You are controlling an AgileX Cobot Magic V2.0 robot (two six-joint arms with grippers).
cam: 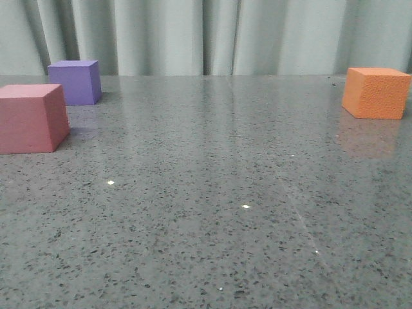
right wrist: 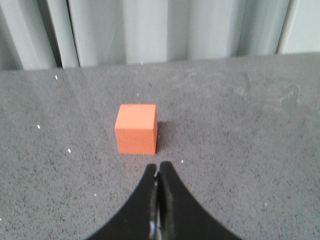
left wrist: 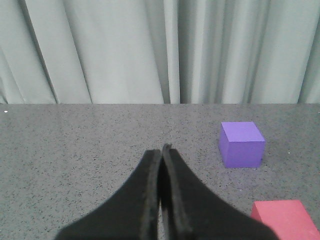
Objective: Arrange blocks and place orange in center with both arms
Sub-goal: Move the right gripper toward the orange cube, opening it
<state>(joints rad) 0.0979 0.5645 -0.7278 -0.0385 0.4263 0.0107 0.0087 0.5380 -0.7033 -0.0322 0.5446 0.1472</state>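
Observation:
The pink-red cube [cam: 31,118] sits at the table's left edge, with the purple cube [cam: 76,82] just behind it. The orange cube [cam: 376,92] sits at the far right. No gripper shows in the front view. My left gripper [left wrist: 161,150] is shut and empty above the table; the purple cube [left wrist: 241,144] and a corner of the pink-red cube [left wrist: 285,219] lie off to its side. My right gripper [right wrist: 159,167] is shut and empty, its tips high above the table, well away from the orange cube [right wrist: 136,128].
The speckled grey table [cam: 212,193] ends at pale pleated curtains [cam: 212,35] behind. Bright light spots reflect on the tabletop.

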